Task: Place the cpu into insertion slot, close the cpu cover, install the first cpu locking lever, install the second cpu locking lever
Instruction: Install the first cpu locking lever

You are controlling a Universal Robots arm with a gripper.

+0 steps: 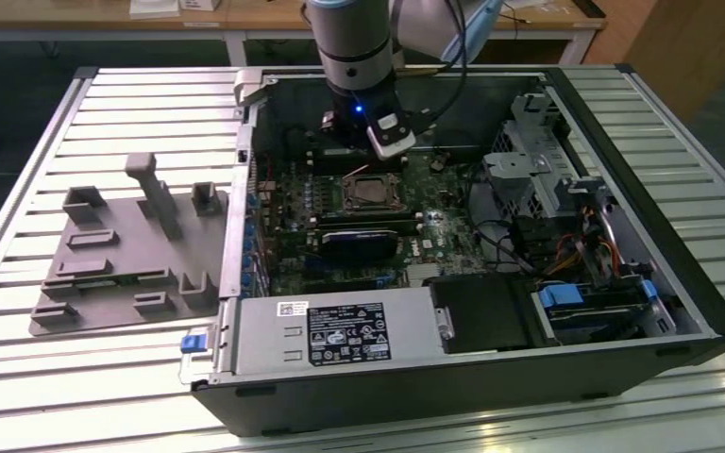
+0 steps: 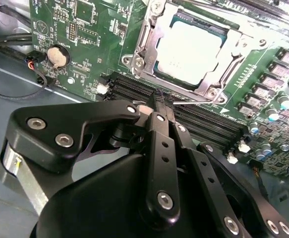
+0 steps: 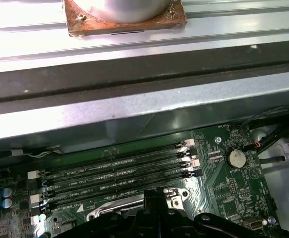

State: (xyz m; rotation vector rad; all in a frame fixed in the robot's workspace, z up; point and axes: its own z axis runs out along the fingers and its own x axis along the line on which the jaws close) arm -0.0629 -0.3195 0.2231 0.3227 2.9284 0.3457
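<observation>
grey moulded tray [image 1: 110, 255] lies on the slatted table [image 1: 35, 170] at nine o'clock of the open computer case [image 1: 665, 283]. in the second wrist view the gripper [image 2: 159, 99] has its jaws pressed together above the memory slots [image 2: 127, 88]; at one o'clock of the tips the cpu [image 2: 191, 49] sits in the insertion slot [image 2: 160, 68], the cpu cover [image 2: 145, 37] lying flat around it
</observation>
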